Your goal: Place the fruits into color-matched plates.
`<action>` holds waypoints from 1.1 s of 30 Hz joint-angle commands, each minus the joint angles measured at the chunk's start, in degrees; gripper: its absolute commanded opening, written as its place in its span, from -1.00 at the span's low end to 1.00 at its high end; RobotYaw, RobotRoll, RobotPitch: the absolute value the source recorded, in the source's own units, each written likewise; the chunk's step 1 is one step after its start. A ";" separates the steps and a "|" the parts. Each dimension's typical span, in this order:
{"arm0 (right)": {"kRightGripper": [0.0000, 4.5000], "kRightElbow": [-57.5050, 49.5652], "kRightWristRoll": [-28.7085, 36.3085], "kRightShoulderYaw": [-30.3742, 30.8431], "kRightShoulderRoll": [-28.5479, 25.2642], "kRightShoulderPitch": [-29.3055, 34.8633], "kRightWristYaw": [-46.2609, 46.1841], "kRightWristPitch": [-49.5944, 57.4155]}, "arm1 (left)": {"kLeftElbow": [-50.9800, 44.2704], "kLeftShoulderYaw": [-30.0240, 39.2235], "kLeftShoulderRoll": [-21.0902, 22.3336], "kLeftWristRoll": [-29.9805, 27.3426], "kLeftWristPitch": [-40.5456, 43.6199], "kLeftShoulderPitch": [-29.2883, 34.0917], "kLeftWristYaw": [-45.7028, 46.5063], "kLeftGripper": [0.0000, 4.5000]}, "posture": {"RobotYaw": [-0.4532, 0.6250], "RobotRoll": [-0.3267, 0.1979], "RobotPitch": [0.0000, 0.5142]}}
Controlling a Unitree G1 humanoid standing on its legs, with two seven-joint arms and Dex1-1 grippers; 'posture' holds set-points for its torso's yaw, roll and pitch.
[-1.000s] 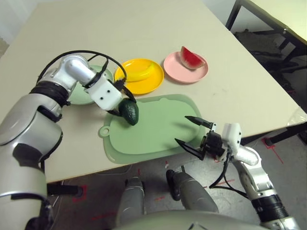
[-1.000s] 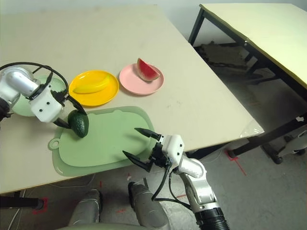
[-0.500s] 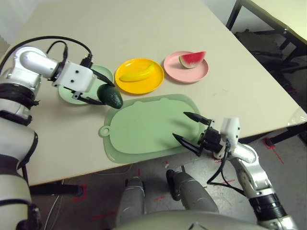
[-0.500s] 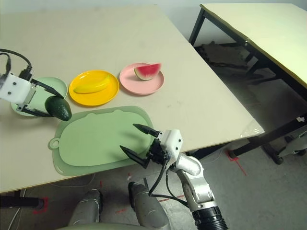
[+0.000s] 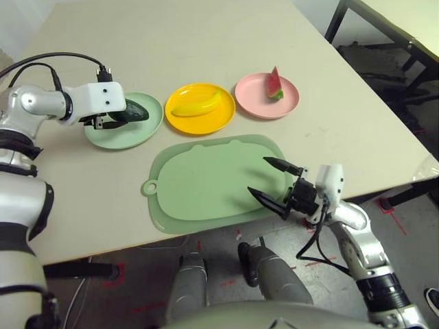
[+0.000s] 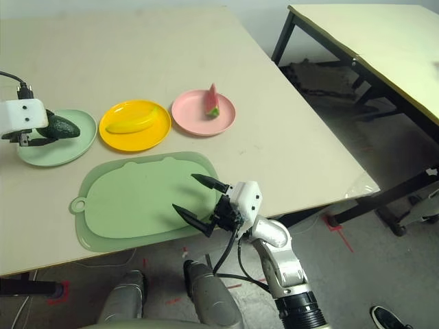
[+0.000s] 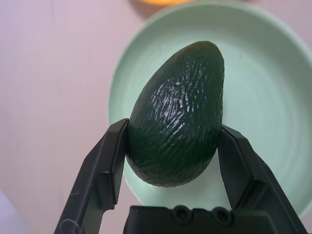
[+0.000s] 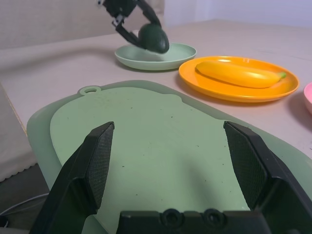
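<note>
Gripping the avocado [image 7: 178,114] over the mint plate [image 7: 273,122], left claw [image 7: 173,146]; right claw [image 8: 170,161] gapes empty.

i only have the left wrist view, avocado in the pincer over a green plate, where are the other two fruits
Observer: The banana already lies in the yellow plate, next to your green plate.
Operator: and the watermelon
Observer: The watermelon is on the pink plate, past the yellow one.
Operator: what's the right arm doing
Observer: The right pincer hangs open over the near edge of the green mat, holding nothing.
</note>
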 commanded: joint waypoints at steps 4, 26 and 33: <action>1.00 0.39 -0.40 0.02 -0.15 0.87 -0.40 0.33 | 0.95 3.03 -1.02 3.83 1.62 1.94 2.64 0.72 | -0.42 0.25 -0.38; 1.00 7.47 -0.26 -1.72 2.20 -9.33 -3.40 2.73 | -8.36 27.22 -3.04 -15.61 7.73 9.23 -11.71 0.99 | -0.33 0.25 -0.34; 1.00 24.07 -0.39 -7.97 1.65 -24.81 -5.86 2.07 | -32.49 40.04 -2.69 -28.35 21.72 26.76 -9.26 0.99 | -0.16 0.25 -0.32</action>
